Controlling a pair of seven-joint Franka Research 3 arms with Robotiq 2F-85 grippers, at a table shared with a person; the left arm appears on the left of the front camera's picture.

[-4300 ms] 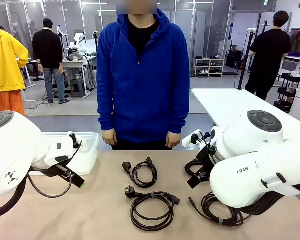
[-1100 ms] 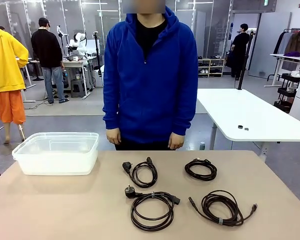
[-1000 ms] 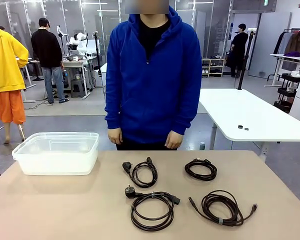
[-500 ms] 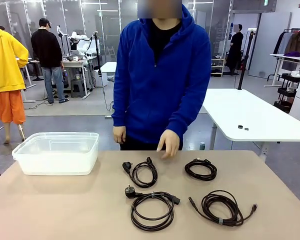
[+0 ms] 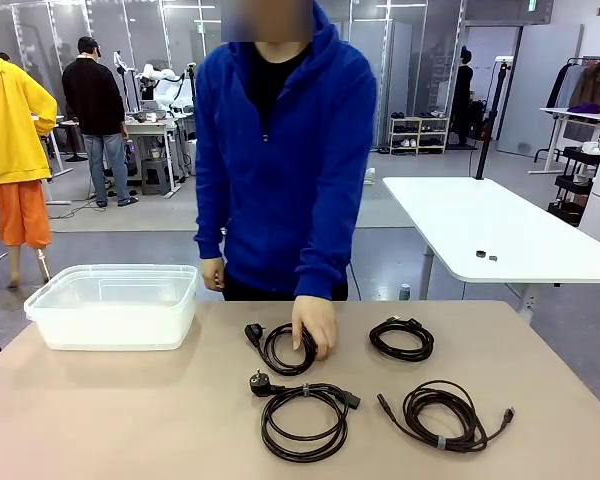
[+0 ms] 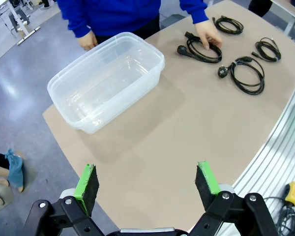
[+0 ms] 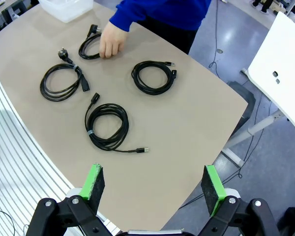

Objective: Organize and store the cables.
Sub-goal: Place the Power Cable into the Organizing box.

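left gripper (image 6: 146, 182) fingers are gaping wide, holding nothing | right gripper (image 7: 152, 183) likewise | four cables (image 5: 302, 390) are lying on table (image 5: 130, 420) | person's hand (image 5: 313, 328) is touching 11 o'clock cable (image 5: 268, 355)

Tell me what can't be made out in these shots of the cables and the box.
- Front view: the person's hand covers part of the far-left cable; whether it is gripped is unclear.
- Right wrist view: the near-right cable has a small plug too tiny to identify.
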